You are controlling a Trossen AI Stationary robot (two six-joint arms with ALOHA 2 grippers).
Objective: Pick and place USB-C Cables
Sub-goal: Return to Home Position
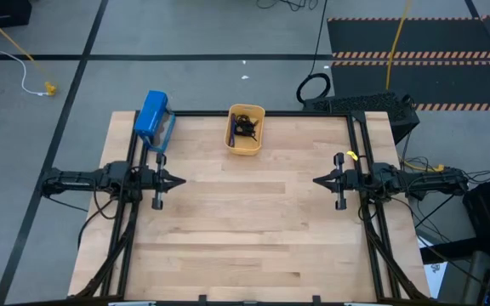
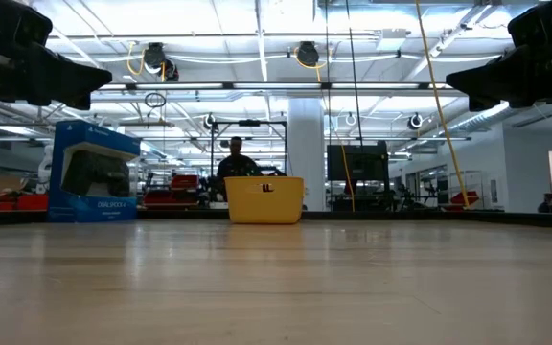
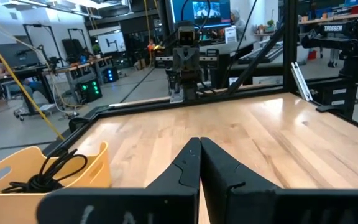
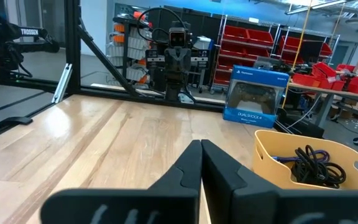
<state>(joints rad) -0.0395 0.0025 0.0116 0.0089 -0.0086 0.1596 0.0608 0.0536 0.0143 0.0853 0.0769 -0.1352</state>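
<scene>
- USB-C cables (image 1: 245, 126): lodged in a tangle inside the yellow bin (image 1: 245, 150), upper centre of the high view. Black strands are seen, with a blue-purple one among them. The number of bundles cannot be told. No loose short cable is seen on the table (image 1: 245, 238), so the placing is judged complete.
- Left end effector (image 1: 179, 180): held at mid-left of the high view, above the table, pointing inward. Its fingers are pressed together with nothing between them, as confirmed in the left wrist view (image 3: 199, 144).
- Right end effector (image 1: 317, 181): held at mid-right, facing the left one, well apart from it. Its fingers are likewise pressed together and empty (image 4: 201, 146). This mirrored, withdrawn pose is judged a rest position, keeping both arms away from the bin.
- Blue box (image 1: 151, 116): stood at the table's far edge, upper left of centre, near the bin but apart from it.
- Black cord ring (image 1: 313, 87): laid on the floor beyond the table, upper right of centre.
- Yellow cord (image 1: 7, 38): trailed across the floor, upper left.
- Person (image 2: 235, 158): seated in the room behind the bin in the low view, off the table.
- Obstructions: none are seen between the end effectors and the bin.
</scene>
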